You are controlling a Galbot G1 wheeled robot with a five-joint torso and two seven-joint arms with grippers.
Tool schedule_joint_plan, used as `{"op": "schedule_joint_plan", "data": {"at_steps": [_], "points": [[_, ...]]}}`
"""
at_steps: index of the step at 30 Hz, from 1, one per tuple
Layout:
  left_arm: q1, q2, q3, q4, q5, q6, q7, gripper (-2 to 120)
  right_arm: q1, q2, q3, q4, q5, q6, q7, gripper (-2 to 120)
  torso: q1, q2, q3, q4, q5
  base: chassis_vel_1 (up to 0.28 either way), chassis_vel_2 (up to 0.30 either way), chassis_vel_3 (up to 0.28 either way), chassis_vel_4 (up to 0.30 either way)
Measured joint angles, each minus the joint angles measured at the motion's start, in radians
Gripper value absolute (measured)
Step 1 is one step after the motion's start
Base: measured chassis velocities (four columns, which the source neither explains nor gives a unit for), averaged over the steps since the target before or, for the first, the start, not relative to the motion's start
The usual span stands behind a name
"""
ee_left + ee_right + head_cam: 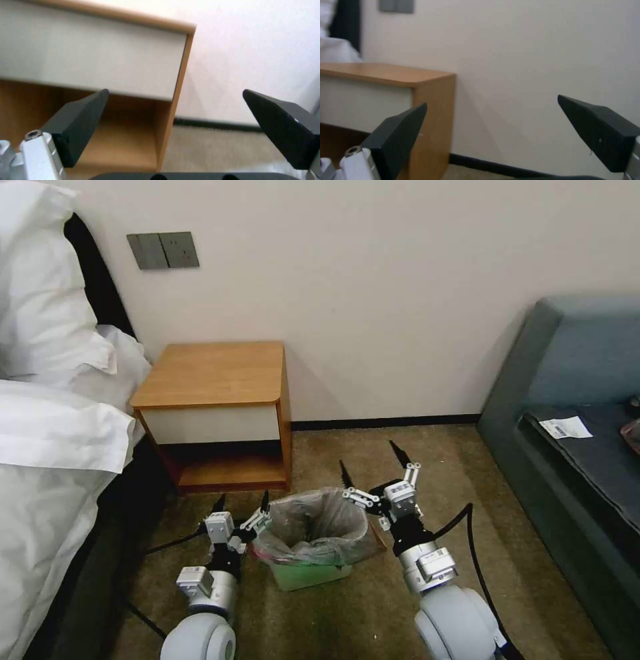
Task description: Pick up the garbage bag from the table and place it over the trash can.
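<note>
A: Where is the bag sitting?
B: It is lying draped over the can on the carpet, its pink band showing low at the near left side, with green plastic peeking out below.

A: And the grippers?
B: The left gripper is hovering just beside the bag's left edge, fingers spread wide and gripping nothing. The right gripper is hanging at the bag's far right corner, its fingers also standing wide apart and empty.

A: What is lying around the can?
B: The table is standing behind it against the wall, its top bare. A bed with white linen is filling the left, and a grey-blue sofa is running along the right.

A: Any writing to be read?
B: A white slip is lying on the sofa seat, showing dark print too small to read. A grey switch plate is sitting on the wall, bearing no legible marks
</note>
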State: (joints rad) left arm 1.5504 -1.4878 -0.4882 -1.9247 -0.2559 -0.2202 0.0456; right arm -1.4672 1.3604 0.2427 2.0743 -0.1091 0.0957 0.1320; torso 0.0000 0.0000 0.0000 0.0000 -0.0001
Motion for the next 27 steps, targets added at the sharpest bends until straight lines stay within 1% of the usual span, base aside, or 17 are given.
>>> {"op": "schedule_joint_plan", "data": {"at_steps": [1,4,5,8,9,10,11,19,22,27], "points": [[0.0,0.0,0.0,0.0,0.0,0.0,0.0,99,0.0,0.0,0.0,0.0,0.0,0.0,0.0,100,0.0,0.0,0.0,0.0,0.0,0.0,0.0,0.0,0.0],[-0.029,0.0,-0.006,0.039,-0.003,-0.092,0.034,99,0.002,0.041,0.032,-0.06,0.013,0.047,0.0,100,0.0,0.0,0.0,0.0,0.0,0.0,0.0,0.0,0.0],[-0.029,0.0,-0.006,0.039,-0.003,-0.092,0.034,99,0.002,0.041,0.032,-0.06,0.013,0.047,0.0,100,0.0,0.0,0.0,0.0,0.0,0.0,0.0,0.0,0.0],[-0.047,-0.001,-0.01,0.067,0.003,-0.146,0.038,98,0.006,0.077,0.037,-0.12,0.034,0.07,0.0,100,0.0,0.0,0.0,-0.0001,0.0,0.0,0.0,0.0,0.0],[-0.047,-0.001,-0.01,0.068,0.004,-0.148,0.038,98,0.007,0.081,0.038,-0.128,0.036,0.072,0.0,100,0.0,0.0,0.0,0.0,0.0,0.0,0.0,0.0,0.0],[-0.046,0.001,-0.012,0.075,0.006,-0.152,0.037,98,0.016,0.103,0.041,-0.185,0.046,0.089,-0.012,100,0.0,0.0,0.0,0.0,0.0002,0.0,0.0,0.0,0.0],[-0.046,0.001,-0.012,0.081,0.007,-0.155,0.035,98,0.02,0.107,0.044,-0.205,0.047,0.095,-0.018,100,0.0,0.0,0.0,0.0,0.0001,0.0,0.0,0.0,0.0],[-0.042,-0.004,-0.012,0.096,0.018,-0.166,0.017,98,0.037,0.127,0.06,-0.256,0.044,0.111,-0.024,100,0.0,0.0,0.0,0.0,0.0001,0.0,0.0,0.0,0.0],[-0.049,-0.007,-0.012,0.1,0.019,-0.165,0.0,98,0.045,0.142,0.074,-0.277,0.026,0.12,-0.006,100,0.0,0.0,0.0,0.0,0.0001,0.0,0.0,0.0,0.0],[-0.054,-0.007,-0.012,0.106,0.019,-0.162,-0.007,99,0.043,0.147,0.084,-0.286,0.016,0.129,0.001,100,0.0,0.0,0.0,0.0001,0.0001,0.0,0.0,0.0,0.0]]}}
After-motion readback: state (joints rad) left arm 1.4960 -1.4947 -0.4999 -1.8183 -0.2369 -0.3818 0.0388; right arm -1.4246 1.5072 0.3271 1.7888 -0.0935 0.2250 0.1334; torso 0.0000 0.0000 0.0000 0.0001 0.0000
